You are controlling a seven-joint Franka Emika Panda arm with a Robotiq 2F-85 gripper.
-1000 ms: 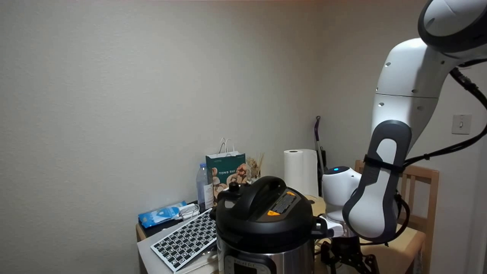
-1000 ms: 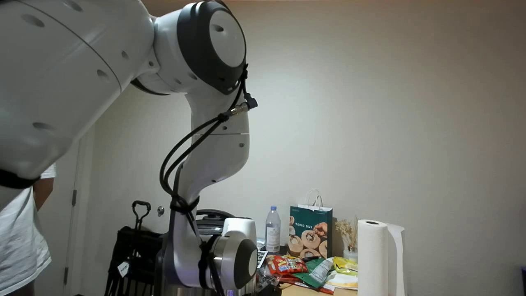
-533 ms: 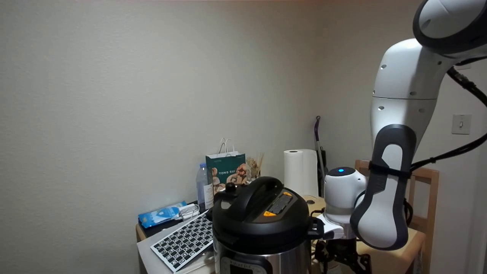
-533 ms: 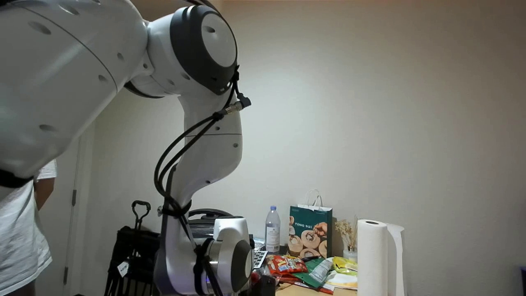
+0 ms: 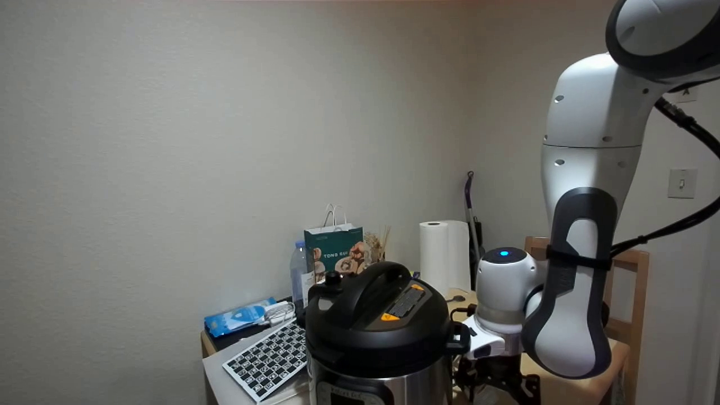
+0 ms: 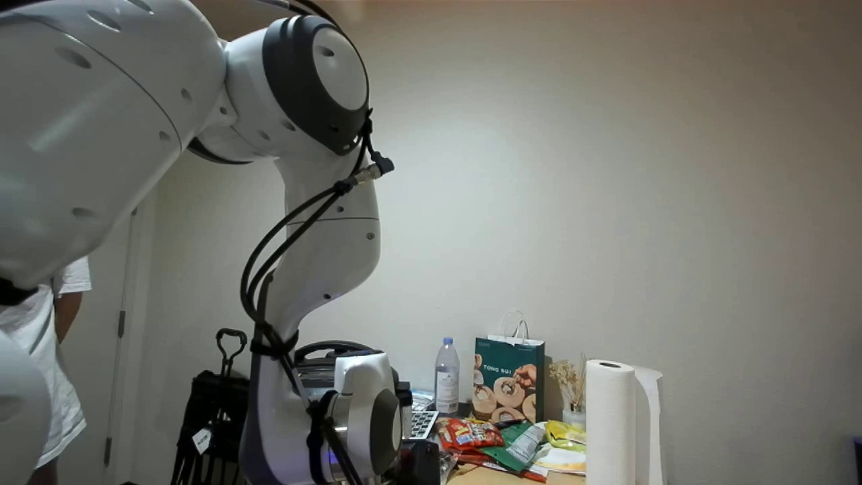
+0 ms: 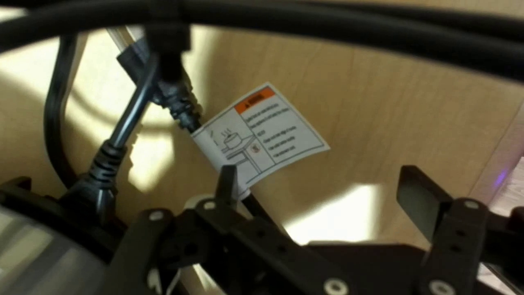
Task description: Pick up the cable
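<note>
In the wrist view, the thin black cable (image 7: 184, 110) runs over the wooden tabletop (image 7: 360, 114), near one finger (image 7: 226, 184) of your black gripper (image 7: 321, 186), spread wide and empty. Closing off-centre, you may pinch only the white paper label (image 7: 262, 135). In both exterior views, the round steel-and-black cooker (image 5: 379, 332) is near; swinging may bump it.

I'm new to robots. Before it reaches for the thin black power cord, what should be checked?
Black gripper open: ok, its fingers stand apart.
Thin black power cord in the wrist view: ok, though partly hidden.
Cord between the fingers: cannot tell, the depth is unclear.
White paper label with orange warning band unobscured: not ok, a finger covers part of it.
Room between gripper and round black and steel pressure cooker: cannot tell.
Wrist view unobstructed: not ok, a thick black hose crosses its top.
</note>
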